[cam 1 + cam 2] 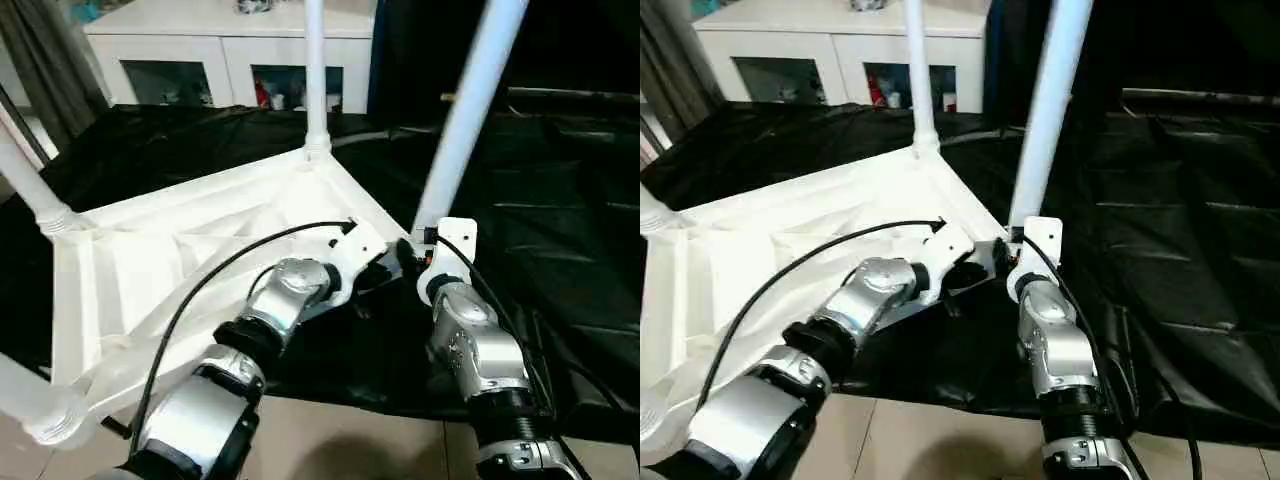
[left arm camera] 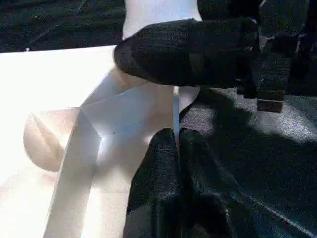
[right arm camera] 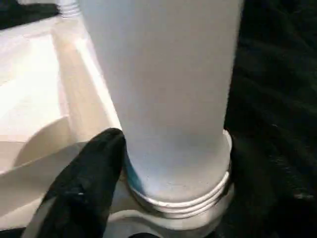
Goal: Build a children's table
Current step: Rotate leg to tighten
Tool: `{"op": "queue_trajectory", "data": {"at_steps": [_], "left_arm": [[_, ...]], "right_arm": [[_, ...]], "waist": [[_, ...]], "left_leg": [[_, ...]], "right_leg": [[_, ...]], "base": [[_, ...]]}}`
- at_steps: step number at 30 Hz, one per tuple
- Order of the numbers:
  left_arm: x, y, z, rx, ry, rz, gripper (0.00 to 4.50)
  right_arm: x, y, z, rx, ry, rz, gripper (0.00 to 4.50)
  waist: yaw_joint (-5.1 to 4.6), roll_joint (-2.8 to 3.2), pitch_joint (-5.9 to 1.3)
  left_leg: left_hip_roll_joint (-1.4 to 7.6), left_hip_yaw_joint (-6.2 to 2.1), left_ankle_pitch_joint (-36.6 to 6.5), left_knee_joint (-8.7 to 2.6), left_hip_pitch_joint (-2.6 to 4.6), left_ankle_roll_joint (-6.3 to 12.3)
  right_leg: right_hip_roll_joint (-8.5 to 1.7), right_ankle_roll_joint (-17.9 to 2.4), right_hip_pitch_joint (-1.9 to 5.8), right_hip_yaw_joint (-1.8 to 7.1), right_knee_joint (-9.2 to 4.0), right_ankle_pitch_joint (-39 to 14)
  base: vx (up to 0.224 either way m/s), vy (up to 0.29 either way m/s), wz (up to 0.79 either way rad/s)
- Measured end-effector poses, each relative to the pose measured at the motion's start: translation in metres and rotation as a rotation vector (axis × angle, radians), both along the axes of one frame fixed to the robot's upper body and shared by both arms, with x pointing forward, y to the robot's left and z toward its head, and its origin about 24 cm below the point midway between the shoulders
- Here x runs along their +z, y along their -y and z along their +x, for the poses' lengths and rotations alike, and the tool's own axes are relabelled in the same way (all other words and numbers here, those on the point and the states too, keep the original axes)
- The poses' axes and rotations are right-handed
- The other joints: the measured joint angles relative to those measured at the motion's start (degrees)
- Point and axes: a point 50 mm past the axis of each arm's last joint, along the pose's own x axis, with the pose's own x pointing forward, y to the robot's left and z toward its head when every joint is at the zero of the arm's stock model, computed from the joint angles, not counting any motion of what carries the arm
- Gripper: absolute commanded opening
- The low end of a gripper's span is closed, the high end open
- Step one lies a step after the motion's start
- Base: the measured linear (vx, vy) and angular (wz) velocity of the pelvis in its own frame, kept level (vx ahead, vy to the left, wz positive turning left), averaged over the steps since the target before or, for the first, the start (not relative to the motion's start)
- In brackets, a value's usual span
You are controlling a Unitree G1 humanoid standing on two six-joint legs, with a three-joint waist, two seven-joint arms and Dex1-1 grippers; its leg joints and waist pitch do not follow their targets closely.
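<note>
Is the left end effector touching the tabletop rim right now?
Touching. In the left wrist view the left end effector has its fingers pinched shut on the thin white edge of the tabletop.

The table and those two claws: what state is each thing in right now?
Tabletop: upside down on the black sheet.
Near-right leg: standing in its corner socket, thread still showing.
Far leg: upright in its socket.
Left gripper: shut, at the tabletop's edge.
Right gripper: around the near-right leg's base.
</note>
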Motion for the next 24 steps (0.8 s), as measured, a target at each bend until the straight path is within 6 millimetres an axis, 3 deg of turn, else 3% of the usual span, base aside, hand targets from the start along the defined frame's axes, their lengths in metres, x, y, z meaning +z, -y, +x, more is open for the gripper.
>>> {"op": "queue_trajectory", "data": {"at_steps": [3, 10, 17, 22, 24], "left_arm": [[0.0, -0.011, 0.002, -0.022, -0.001, 0.003, 0.0], [0.001, -0.046, -0.002, -0.152, -0.027, -0.013, 0.0], [0.001, -0.049, -0.003, -0.175, -0.041, -0.02, 0.0], [0.0, -0.08, -0.015, -0.299, -0.129, -0.042, 0.0], [0.001, -0.08, -0.016, -0.319, -0.126, -0.039, 0.0]], "right_arm": [[0.003, 0.004, -0.002, 0.08, -0.004, -0.018, 3.82], [0.009, 0.021, -0.03, 0.489, -0.047, -0.199, 3.82], [0.011, 0.023, -0.033, 0.529, -0.056, -0.214, 3.82], [0.019, 0.026, -0.045, 0.74, -0.038, -0.221, 3.82], [0.019, 0.023, -0.046, 0.77, -0.035, -0.224, 3.82]], "waist": [[-0.02, 0.02, 0.01], [0.56, 0.1, 0.06], [0.63, 0.11, 0.07], [0.87, 0.12, 0.07], [1.06, 0.12, 0.07]], "left_leg": [[0.04, -0.04, 0.0, -0.07, -0.06, 0.0], [0.06, -0.02, 0.18, -0.01, -0.11, 0.33], [0.05, 0.0, 0.16, -0.04, -0.16, 0.32], [0.12, 0.01, 0.18, -0.23, -0.1, 0.32], [0.12, 0.01, 0.17, -0.08, -0.2, 0.32]], "right_leg": [[0.02, -0.01, -0.05, -0.11, 0.0, 0.0], [0.02, -0.2, -0.09, -0.07, 0.0, 0.05], [0.0, -0.19, -0.13, -0.06, -0.01, 0.04], [0.05, -0.25, -0.2, -0.11, 0.12, -0.16], [0.02, -0.27, -0.2, -0.13, 0.12, -0.15]], "base": [[0.0, 0.0, 0.0], [0.0, 0.0, 0.0], [0.0, 0.0, 0.0], [0.0, 0.0, 0.0], [0.0, 0.0, 0.0]]}}
